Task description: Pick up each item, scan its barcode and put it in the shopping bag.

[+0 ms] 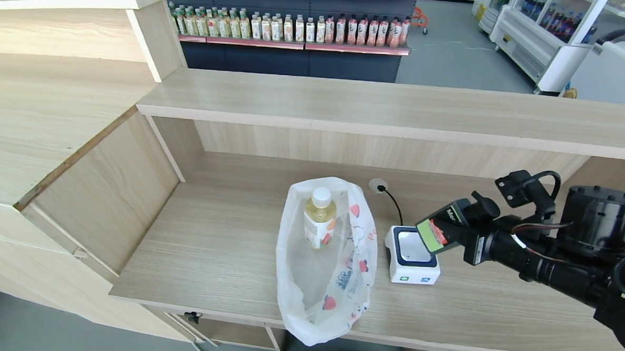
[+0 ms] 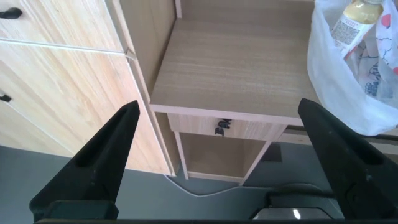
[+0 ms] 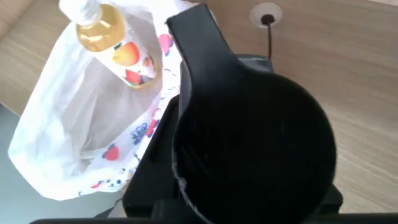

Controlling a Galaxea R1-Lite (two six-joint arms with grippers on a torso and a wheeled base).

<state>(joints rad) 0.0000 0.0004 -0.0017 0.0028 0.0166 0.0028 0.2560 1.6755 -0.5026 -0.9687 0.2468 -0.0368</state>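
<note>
Left end effector [image 2: 219, 107]: fingers apart, holding nothing, high off the front edge of the table [image 1: 209, 245].
Right end effector [image 1: 450, 226]: clamped on green pack [image 1: 428, 237], over scanner [image 1: 412, 256].
Shopping bag [image 1: 292, 280]: left of the pack, mouth open, 1 bottle [image 1: 319, 218] inside.
Nearer arm: right.

Counter [image 1: 220, 245]: light wood-grain worktop, sunk below a raised ledge [image 1: 400, 108] along its far side, with a side panel [image 1: 111, 193] on the left.
Shopping bag [image 1: 333, 298]: thin white plastic with red and blue prints, lying near the middle of the worktop, mouth open upward; its near end droops over the near edge.
Scanner [image 1: 411, 261]: small white box with a dark slanted window, just right of the bag.
Cable port [image 1: 378, 185]: round grey grommet set in the worktop, on the far side of the scanner.
Cable [image 1: 395, 204]: black, running from the port to the scanner's far side.
</note>
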